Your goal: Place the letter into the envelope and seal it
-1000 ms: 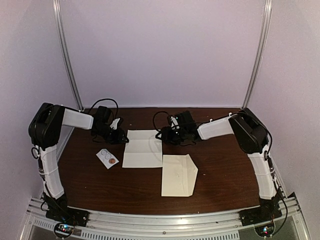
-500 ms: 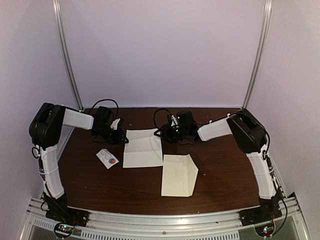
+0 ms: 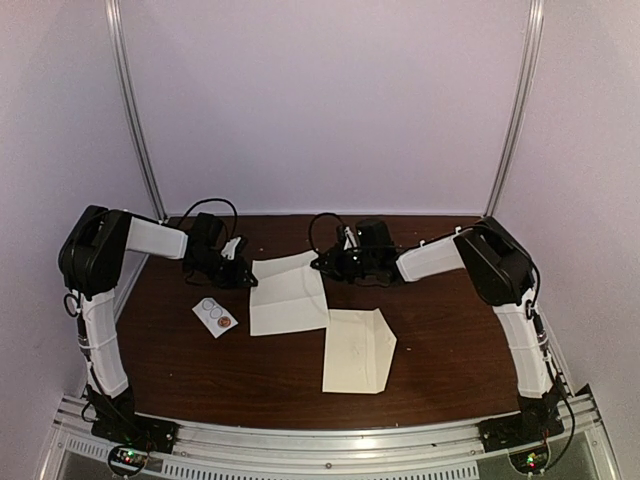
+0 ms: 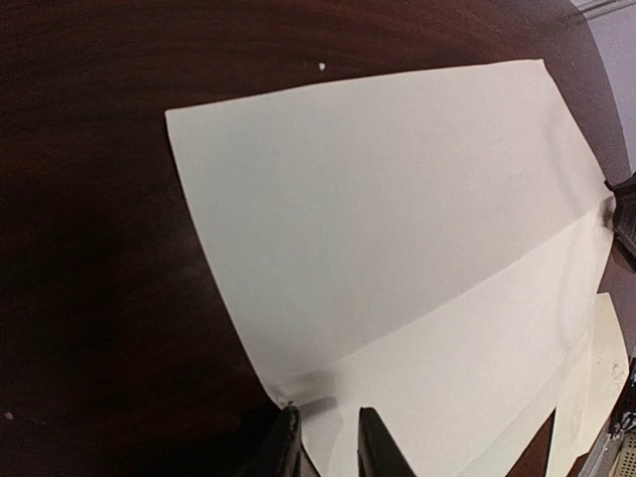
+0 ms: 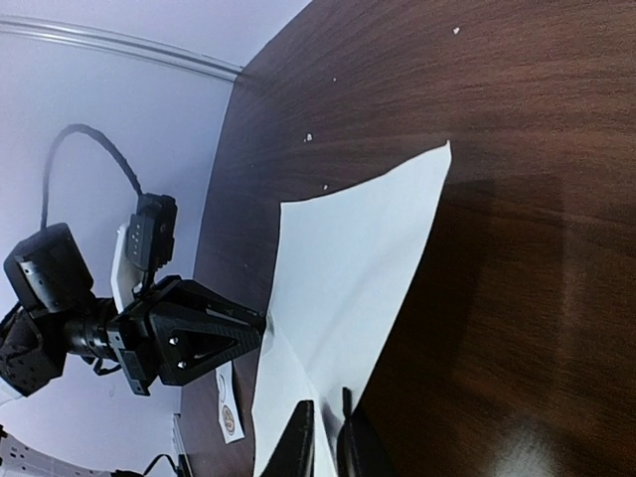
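The letter is a white creased sheet at mid-table, its far edge raised off the wood. My left gripper is shut on its left edge, at the crease; in the left wrist view that edge runs between the fingers. My right gripper is shut on the far right edge, with the sheet running between its fingers in the right wrist view. The cream envelope lies flat to the near right of the letter, flap pointing right, untouched. Its edge shows in the left wrist view.
A small white card with round stickers lies on the dark wood table left of the letter, and shows in the right wrist view. The left arm's head faces the right gripper across the sheet. Purple walls enclose the table.
The letter's far edge has come up off the table and the sheet has skewed slightly. My right gripper has moved up and slightly back. The left gripper has barely moved.
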You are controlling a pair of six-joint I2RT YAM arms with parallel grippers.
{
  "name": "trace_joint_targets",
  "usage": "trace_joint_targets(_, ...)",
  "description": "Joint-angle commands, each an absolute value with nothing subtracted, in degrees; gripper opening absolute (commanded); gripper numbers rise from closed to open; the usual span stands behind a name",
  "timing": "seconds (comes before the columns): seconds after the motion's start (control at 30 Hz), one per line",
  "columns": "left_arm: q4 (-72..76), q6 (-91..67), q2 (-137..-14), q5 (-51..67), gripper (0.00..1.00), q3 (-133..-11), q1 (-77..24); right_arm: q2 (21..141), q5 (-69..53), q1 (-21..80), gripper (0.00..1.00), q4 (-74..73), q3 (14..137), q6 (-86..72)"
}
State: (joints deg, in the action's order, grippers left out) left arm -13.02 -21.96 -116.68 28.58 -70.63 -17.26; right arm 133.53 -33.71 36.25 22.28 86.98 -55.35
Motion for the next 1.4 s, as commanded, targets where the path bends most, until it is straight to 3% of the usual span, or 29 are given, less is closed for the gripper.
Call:
trace_joint_targets(0.0,-12.7,-21.8,-117.6,29.7,0.21,-71.4,-17.8,132.2,-33.0,36.4,0.05,22.4,85.6,-54.5)
trace_joint_targets(0.13,-11.7,-21.7,-115.3,28.4,0.23,-70.4,-17.8,129.8,-32.0,36.3,0.0,23.2,84.1,-54.1)
trace_joint_targets(0.57,-2.8,-17.4,-93.7,21.5,0.59,-63.8,-17.8,114.5,-28.3,35.5,0.0,13.3,79.9,-41.2)
trace_joint_targets(0.93,4.3,-5.9,-75.5,34.5,0.65,-57.5,-23.7,96.6,-33.1,36.3,0.0,-5.6,76.9,-28.2)
trace_joint_targets(1.2,-4.3,4.1,-77.3,31.4,0.68,-59.3,-37.3,89.4,-35.8,40.3,0.0,-19.4,78.2,-19.8)
trace_joint_targets(1.37,-6.5,5.6,-80.3,29.5,0.69,-60.2,-41.7,88.2,-40.2,43.1,0.0,-19.0,77.1,-19.4)
